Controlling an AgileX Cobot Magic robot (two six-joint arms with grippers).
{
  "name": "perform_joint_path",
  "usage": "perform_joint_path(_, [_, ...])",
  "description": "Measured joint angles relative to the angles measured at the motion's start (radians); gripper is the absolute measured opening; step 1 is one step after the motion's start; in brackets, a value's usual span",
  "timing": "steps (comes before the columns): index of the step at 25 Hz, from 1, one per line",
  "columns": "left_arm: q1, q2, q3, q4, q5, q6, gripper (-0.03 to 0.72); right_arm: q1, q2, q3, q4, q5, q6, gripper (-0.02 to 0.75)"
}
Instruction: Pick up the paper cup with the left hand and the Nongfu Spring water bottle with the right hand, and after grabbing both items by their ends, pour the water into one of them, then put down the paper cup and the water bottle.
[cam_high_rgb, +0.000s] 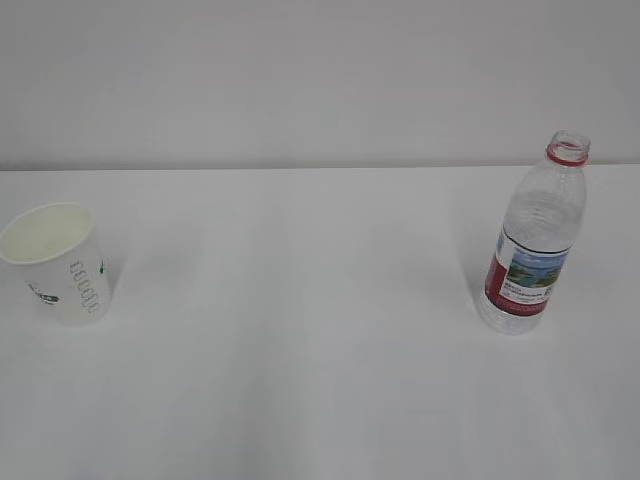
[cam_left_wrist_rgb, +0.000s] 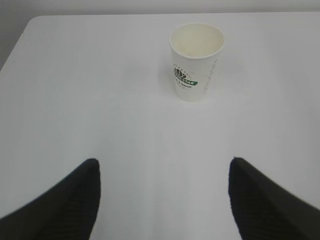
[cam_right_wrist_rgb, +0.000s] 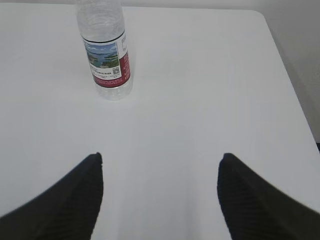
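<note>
Exterior: we see the cup (cam_high_rgb: 57, 262) upright near the left edge of the desk (cam_high_rgb: 300, 330), white outside, cream inside, rolled rim, grey-green print down its side. The bottle (cam_high_rgb: 535, 240) stands upright toward the right side, well apart from the cup. It is clear and ribbed, has a red neck ring and no cap, and carries a red label with a landscape picture. We can't make out a water level through the plastic. Neither arm shows here.

Left wrist: cup (cam_left_wrist_rgb: 196, 61) upright on the desk (cam_left_wrist_rgb: 100, 100), toward the far edge, a green logo on its side, inside looks empty. The desk's far left corner is rounded. Left gripper (cam_left_wrist_rgb: 162, 200): two dark fingers (cam_left_wrist_rgb: 65, 205) at the bottom of frame, spread wide, nothing between them. They sit well short of the cup, touching nothing that we can see.

Right wrist: bottle (cam_right_wrist_rgb: 106, 50) upright toward the far edge, its top cut off by the frame, label facing us. Right gripper (cam_right_wrist_rgb: 160, 195): fingers (cam_right_wrist_rgb: 255, 205) spread wide, holding nothing, well short of the bottle, which stands left of their centreline.
</note>
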Motion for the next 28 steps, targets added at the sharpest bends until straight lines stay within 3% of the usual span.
perform_joint_path(28, [0.0,0.0,0.0,0.0,0.0,0.002,0.579,0.0,0.0,0.0,0.0,0.0,0.0,0.538])
